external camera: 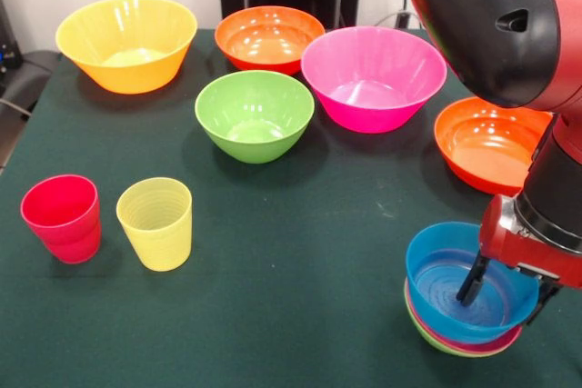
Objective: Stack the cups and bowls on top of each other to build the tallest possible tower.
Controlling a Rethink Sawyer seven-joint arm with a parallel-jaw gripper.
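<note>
The tower point(459, 341) stands at the near right: a blue bowl point(446, 274) nested on top, a red rim under it, a light-green rim lowest. My gripper point(508, 290) is down at the blue bowl's right wall, one finger point(472, 281) inside the bowl and the other outside, set wide apart, so it is open. Loose bowls: yellow-orange point(125, 43), orange point(268, 38), pink point(373, 77), green point(255, 115) and a second orange point(486, 144) partly behind the arm. The red cup point(62, 217) and the yellow cup point(155, 223) stand upright at the near left.
The red and black arm point(509, 24) comes down along the right side and hides part of the table there. The dark green table point(300, 252) ends at the left near a grey chair edge point(18, 79).
</note>
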